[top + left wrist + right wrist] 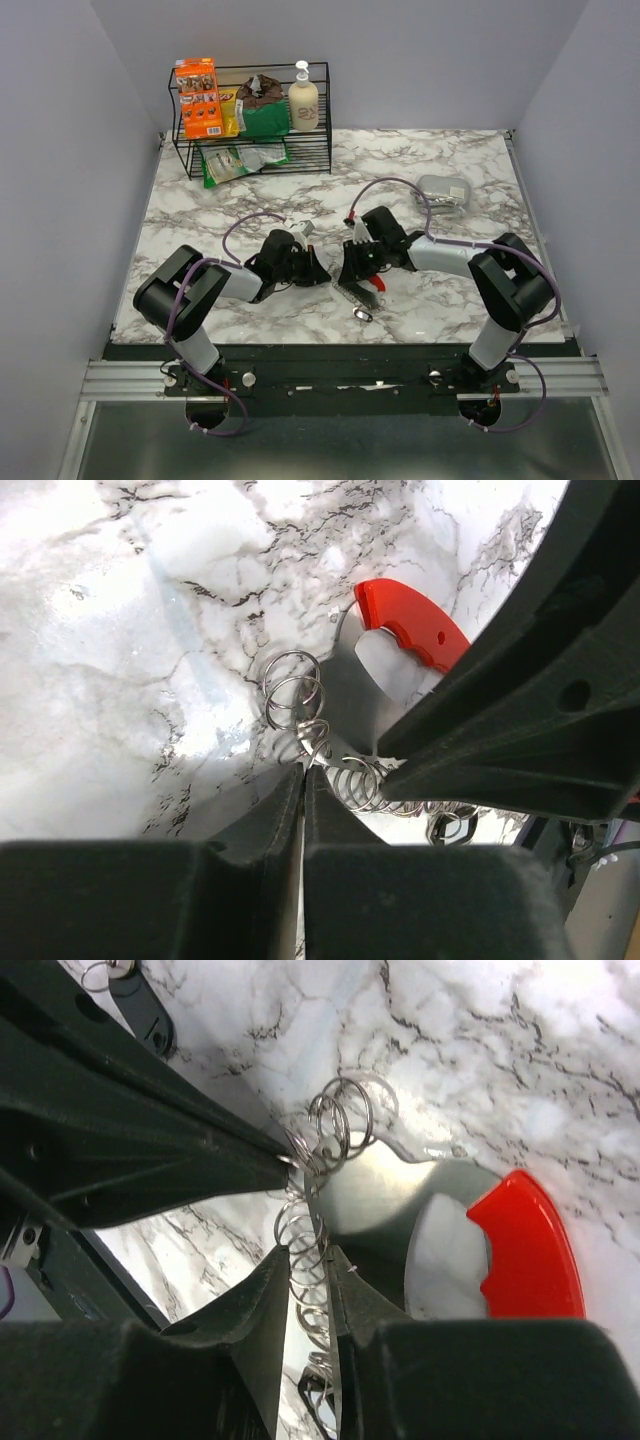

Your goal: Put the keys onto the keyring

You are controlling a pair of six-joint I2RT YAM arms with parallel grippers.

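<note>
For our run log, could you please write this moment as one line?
left gripper: shut on wire coil | right gripper: part open around same coil | keyring: joined to coil | black key: apart on table

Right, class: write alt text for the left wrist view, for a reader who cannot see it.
The left end effector pinches a coil of silver wire rings, while the right end effector reaches it from the right. Behind the coil are the red-and-gray keyring and the white marble table.

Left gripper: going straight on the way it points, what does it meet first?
The wire coil, apparently pinched at the left gripper tips. Just beyond sits the red-and-gray keyring, though depth is hard to judge.
</note>
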